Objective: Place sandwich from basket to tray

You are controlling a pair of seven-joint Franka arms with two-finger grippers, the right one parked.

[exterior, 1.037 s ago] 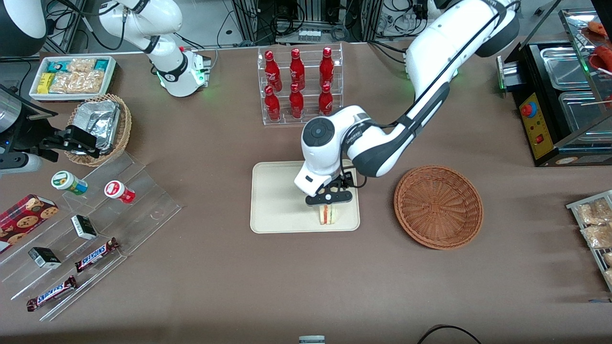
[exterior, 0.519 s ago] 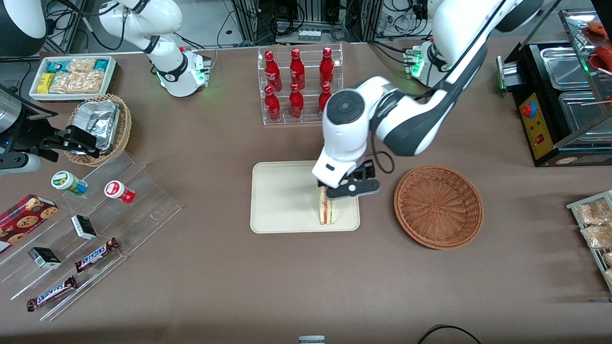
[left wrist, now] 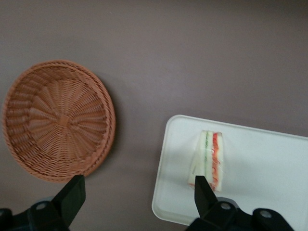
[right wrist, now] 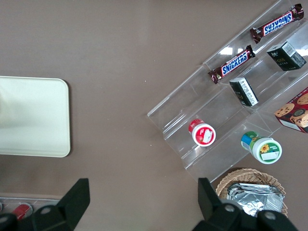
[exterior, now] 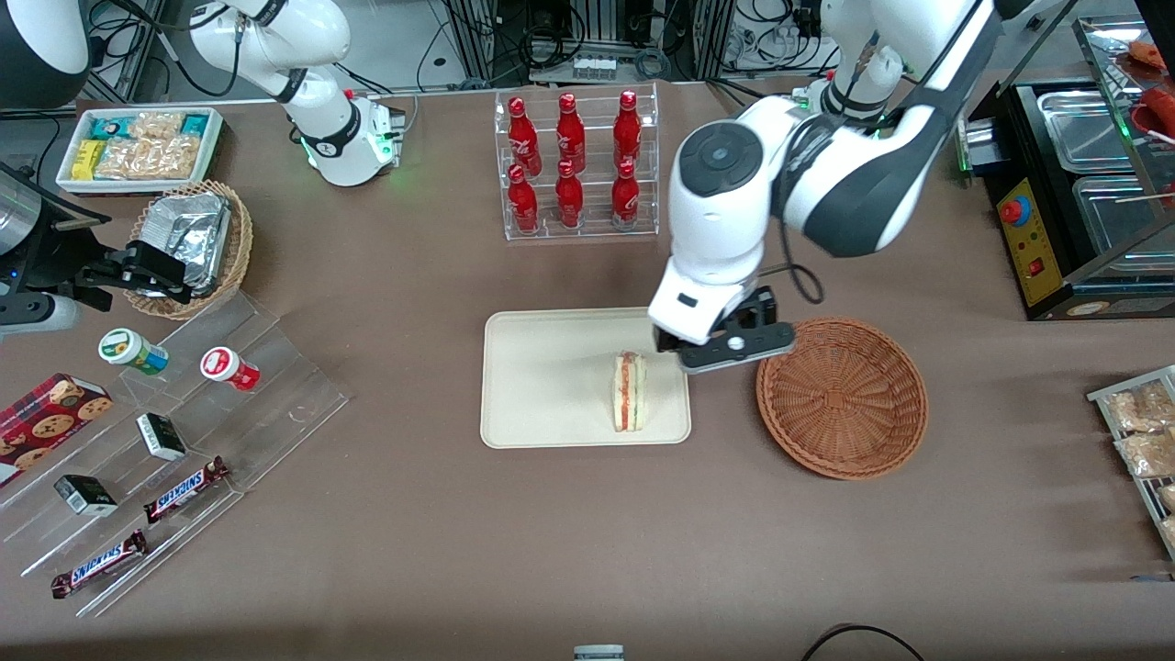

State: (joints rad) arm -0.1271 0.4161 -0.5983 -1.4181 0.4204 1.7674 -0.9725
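The sandwich (exterior: 630, 392) stands on its edge on the cream tray (exterior: 542, 386), near the tray's end that faces the basket (exterior: 842, 397). The reddish-brown wicker basket is empty. My left gripper (exterior: 725, 344) hangs raised above the gap between tray and basket, open, with nothing between its fingers. The left wrist view looks down on the sandwich (left wrist: 208, 161), the tray (left wrist: 260, 178) and the basket (left wrist: 57, 125), with the gripper (left wrist: 138, 197) wide apart across the tray's edge. The right wrist view shows one end of the tray (right wrist: 31, 118).
A clear rack of red bottles (exterior: 576, 165) stands farther from the front camera than the tray. Toward the parked arm's end lie a clear stepped shelf with snacks (exterior: 184, 431), a tan basket of foil packs (exterior: 197, 243) and a white snack bin (exterior: 142, 147). A black machine (exterior: 1074, 211) sits at the working arm's end.
My gripper has let go of the sandwich, risen and moved off toward the basket. The sandwich stays standing on the tray.
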